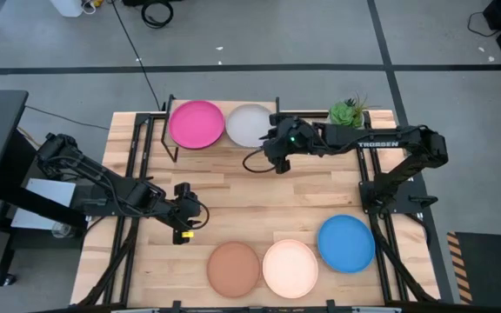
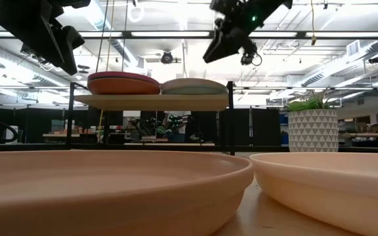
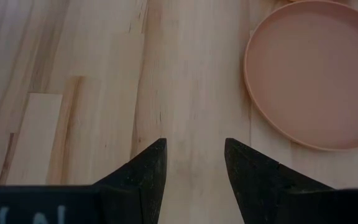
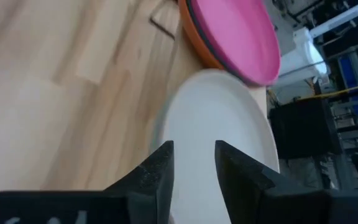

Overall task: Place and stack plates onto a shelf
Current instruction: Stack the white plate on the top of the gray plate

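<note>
One table [image 1: 259, 196] of slatted wood. One shelf [image 2: 151, 101] at its far edge, carrying two stacks side by side: a magenta plate [image 1: 197, 124] tops the left stack, with orange beneath it, and a pale plate [image 1: 249, 124] tops the right. Three loose plates in a row near the front edge: terracotta [image 1: 234, 269], cream [image 1: 290, 268], blue [image 1: 346, 243]. One potted plant [image 1: 348, 113]. Two grippers: right gripper [image 1: 276, 155], just beside the pale plate, fingers narrowly parted and empty; left gripper [image 1: 188, 219], above bare wood left of the terracotta plate, parted and empty.

Five plates seen from above: magenta plate [image 1: 197, 124], pale plate [image 1: 249, 124], terracotta plate [image 1: 233, 269], cream plate [image 1: 290, 268], blue plate [image 1: 346, 243], one shelf [image 2: 151, 101], one potted plant [image 1: 347, 113]
</note>
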Robot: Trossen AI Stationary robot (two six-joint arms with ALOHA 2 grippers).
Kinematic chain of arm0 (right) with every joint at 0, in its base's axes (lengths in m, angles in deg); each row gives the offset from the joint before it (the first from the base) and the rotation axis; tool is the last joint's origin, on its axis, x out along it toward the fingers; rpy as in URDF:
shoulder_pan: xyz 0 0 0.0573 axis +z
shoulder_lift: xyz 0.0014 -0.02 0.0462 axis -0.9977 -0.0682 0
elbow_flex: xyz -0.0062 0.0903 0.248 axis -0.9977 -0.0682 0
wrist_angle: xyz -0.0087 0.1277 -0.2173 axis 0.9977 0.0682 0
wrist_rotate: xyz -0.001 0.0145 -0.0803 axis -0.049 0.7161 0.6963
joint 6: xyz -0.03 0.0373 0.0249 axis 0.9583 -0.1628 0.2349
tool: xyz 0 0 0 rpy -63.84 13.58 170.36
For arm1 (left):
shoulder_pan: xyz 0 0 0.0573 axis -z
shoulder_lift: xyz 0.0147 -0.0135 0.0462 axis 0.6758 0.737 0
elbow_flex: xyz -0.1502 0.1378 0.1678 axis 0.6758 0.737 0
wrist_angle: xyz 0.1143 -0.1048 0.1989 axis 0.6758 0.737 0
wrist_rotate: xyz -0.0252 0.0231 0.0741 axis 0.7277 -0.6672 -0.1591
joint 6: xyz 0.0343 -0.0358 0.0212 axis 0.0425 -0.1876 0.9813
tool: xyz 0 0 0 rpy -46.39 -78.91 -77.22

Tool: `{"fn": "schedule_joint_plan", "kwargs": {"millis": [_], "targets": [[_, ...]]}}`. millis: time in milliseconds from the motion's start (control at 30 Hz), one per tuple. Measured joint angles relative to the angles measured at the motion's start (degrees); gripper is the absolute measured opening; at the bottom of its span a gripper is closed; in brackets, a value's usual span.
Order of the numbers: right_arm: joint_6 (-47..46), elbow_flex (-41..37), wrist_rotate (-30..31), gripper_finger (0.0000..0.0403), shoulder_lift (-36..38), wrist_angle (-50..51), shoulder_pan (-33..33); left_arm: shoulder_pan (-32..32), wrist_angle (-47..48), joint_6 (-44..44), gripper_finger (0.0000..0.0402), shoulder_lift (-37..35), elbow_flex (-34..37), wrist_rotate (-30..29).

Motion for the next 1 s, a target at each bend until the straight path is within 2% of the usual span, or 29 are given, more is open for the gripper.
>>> {"fn": "schedule_joint_plan", "kwargs": {"millis": [233,333,433,533,700,767,900,1000], "targets": [[-3.7,0.1,1.1,0.0124,-1.1,-2.0,4.4,0.0,-0.1,0.0,0.0169,0.0,0.0,-0.2],[-4.9,0.0,4.0,0.0124,-2.8,-0.9,4.4,0.0,-0.5,0.0,0.0169,0.0,0.0,-1.4],[-6.7,0.0,4.0,0.0124,-3.2,0.8,5.4,0.0,-0.9,0.0,0.0169,0.0,0.0,-3.3],[-9.5,0.0,-1.0,0.0123,-3.3,1.5,8.0,0.0,-2.0,0.0,0.0169,0.0,0.0,-4.7],[-17.4,0.0,-12.6,0.0122,-3.7,1.5,12.3,0.0,-5.0,0.5,0.0169,0.0,0.0,-4.9],[-19.8,0.1,-16.7,0.0122,-4.5,5.0,13.9,0.0,-5.6,0.3,0.0169,0.0,0.0,-4.9],[-24.9,0.0,-22.1,0.0122,-7.4,11.7,18.1,0.1,-5.8,-0.4,0.0169,0.0,0.0,-4.8],[-29.8,0.0,-24.5,0.0122,-11.1,12.6,21.3,0.1,-5.8,-0.3,0.0169,0.0,0.0,-4.8]]}}
